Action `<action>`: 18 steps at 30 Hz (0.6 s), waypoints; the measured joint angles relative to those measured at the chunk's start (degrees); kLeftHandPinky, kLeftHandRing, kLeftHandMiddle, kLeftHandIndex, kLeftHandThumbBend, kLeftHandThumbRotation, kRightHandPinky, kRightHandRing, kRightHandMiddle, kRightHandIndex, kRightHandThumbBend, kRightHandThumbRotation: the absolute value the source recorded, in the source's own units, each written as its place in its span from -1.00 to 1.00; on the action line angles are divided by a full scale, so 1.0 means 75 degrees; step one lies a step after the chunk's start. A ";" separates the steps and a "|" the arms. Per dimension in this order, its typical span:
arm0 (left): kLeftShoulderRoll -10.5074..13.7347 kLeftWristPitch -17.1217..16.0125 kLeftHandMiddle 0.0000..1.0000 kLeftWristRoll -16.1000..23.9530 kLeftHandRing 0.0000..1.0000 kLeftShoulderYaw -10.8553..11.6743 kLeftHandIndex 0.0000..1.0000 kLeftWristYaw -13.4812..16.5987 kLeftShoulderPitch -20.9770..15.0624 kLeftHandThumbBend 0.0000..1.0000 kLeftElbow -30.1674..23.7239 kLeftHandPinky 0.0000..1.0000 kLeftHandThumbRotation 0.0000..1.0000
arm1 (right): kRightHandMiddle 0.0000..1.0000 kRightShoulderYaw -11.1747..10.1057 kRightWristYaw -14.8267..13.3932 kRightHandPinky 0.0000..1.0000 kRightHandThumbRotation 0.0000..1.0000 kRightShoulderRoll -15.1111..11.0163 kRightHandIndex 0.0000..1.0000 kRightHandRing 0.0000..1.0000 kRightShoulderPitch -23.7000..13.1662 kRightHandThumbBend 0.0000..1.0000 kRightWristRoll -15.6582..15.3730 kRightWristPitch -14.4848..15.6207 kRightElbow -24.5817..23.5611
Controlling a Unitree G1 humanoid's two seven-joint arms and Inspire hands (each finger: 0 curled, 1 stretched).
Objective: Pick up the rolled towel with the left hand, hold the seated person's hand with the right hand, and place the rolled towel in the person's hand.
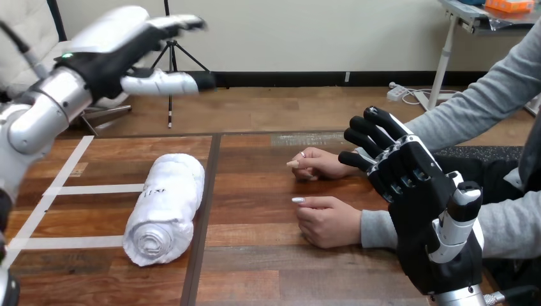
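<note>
A white rolled towel (163, 209) lies on the wooden table (268, 268) left of centre, its rolled end facing me. My left hand (131, 48) hangs high above and behind it, fingers straight and open, holding nothing. At the lower right my right hand (421, 197) is raised, fingers spread open. It stands in front of the person's far forearm and just right of their two hands. The person's nearer hand (328, 220) rests fist-like on the table. Their farther hand (319, 164) lies behind it. Neither touches my right hand.
White tape strips (76, 189) mark the table's left part beside the towel. A dark seam (204, 217) runs down the table just right of the towel. The person's grey-sleeved arms (472, 115) reach in from the right edge.
</note>
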 measured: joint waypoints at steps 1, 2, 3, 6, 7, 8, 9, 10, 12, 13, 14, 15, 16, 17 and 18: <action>-0.0020 0.0232 0.85 -0.0007 0.81 0.0047 0.85 0.0011 0.0077 0.83 -0.0119 0.66 0.88 | 0.71 0.0000 -0.0002 0.55 1.00 0.0001 0.69 0.73 0.0002 1.00 -0.0003 0.0000 0.0000; -0.0035 0.0458 0.85 -0.0014 0.81 0.0087 0.86 0.0025 0.0151 0.80 -0.0241 0.66 0.85 | 0.71 0.0002 -0.0005 0.55 1.00 0.0002 0.69 0.73 0.0002 1.00 -0.0006 0.0000 0.0001; -0.0055 0.0690 0.85 -0.0012 0.81 0.0126 0.86 0.0050 0.0232 0.77 -0.0361 0.67 0.83 | 0.71 0.0002 -0.0006 0.55 1.00 0.0002 0.69 0.73 0.0003 1.00 -0.0008 0.0000 0.0001; -0.0119 0.1354 0.85 0.0005 0.82 0.0220 0.87 0.0170 0.0474 0.72 -0.0708 0.68 0.76 | 0.71 0.0002 -0.0010 0.55 1.00 0.0001 0.69 0.73 0.0006 1.00 -0.0009 0.0000 0.0002; -0.0142 0.1541 0.86 0.0017 0.82 0.0241 0.87 0.0210 0.0542 0.71 -0.0803 0.69 0.75 | 0.71 0.0001 -0.0011 0.55 1.00 0.0001 0.69 0.73 0.0008 1.00 -0.0009 0.0000 0.0002; -0.0173 0.1766 0.86 0.0030 0.82 0.0267 0.88 0.0259 0.0630 0.71 -0.0929 0.70 0.73 | 0.71 0.0001 -0.0013 0.55 1.00 0.0001 0.69 0.73 0.0010 1.00 -0.0009 0.0000 0.0002; -0.0214 0.2012 0.87 0.0062 0.83 0.0299 0.88 0.0320 0.0723 0.71 -0.1056 0.71 0.71 | 0.71 0.0001 -0.0016 0.55 1.00 0.0001 0.69 0.73 0.0012 1.00 -0.0009 0.0000 0.0002; -0.0255 0.2221 0.87 0.0096 0.83 0.0323 0.88 0.0374 0.0797 0.71 -0.1158 0.71 0.69 | 0.71 0.0000 -0.0018 0.55 1.00 0.0000 0.69 0.73 0.0015 1.00 -0.0009 0.0000 0.0002; -0.0346 0.2688 0.88 0.0171 0.84 0.0349 0.88 0.0489 0.0956 0.70 -0.1369 0.72 0.63 | 0.71 -0.0003 -0.0020 0.55 1.00 -0.0001 0.69 0.73 0.0022 1.00 -0.0009 0.0000 0.0002; -0.0389 0.2908 0.88 0.0212 0.85 0.0358 0.88 0.0546 0.1032 0.69 -0.1471 0.72 0.60 | 0.71 -0.0003 -0.0021 0.55 1.00 -0.0002 0.69 0.73 0.0024 1.00 -0.0009 0.0000 0.0003; -0.0430 0.3128 0.88 0.0254 0.85 0.0361 0.87 0.0595 0.1110 0.70 -0.1580 0.72 0.56 | 0.71 -0.0002 -0.0020 0.55 1.00 -0.0003 0.69 0.72 0.0026 1.00 -0.0009 0.0000 0.0003; -0.0482 0.3352 0.88 0.0290 0.85 0.0361 0.87 0.0656 0.1187 0.70 -0.1681 0.72 0.54 | 0.71 -0.0002 -0.0020 0.55 1.00 -0.0004 0.69 0.72 0.0028 1.00 -0.0009 0.0000 0.0003; -0.0541 0.3585 0.88 0.0334 0.85 0.0362 0.87 0.0711 0.1270 0.70 -0.1787 0.72 0.53 | 0.71 -0.0002 -0.0020 0.55 1.00 -0.0004 0.69 0.72 0.0031 1.00 -0.0009 0.0000 0.0003; -0.0602 0.3825 0.88 0.0397 0.84 0.0363 0.86 0.0774 0.1352 0.72 -0.1899 0.71 0.51 | 0.71 -0.0003 -0.0020 0.54 1.00 -0.0005 0.69 0.72 0.0034 1.00 -0.0009 0.0000 0.0003; -0.0671 0.4059 0.88 0.0476 0.84 0.0363 0.85 0.0849 0.1430 0.73 -0.1997 0.70 0.50 | 0.71 -0.0003 -0.0020 0.54 1.00 -0.0006 0.69 0.72 0.0036 1.00 -0.0008 0.0000 0.0003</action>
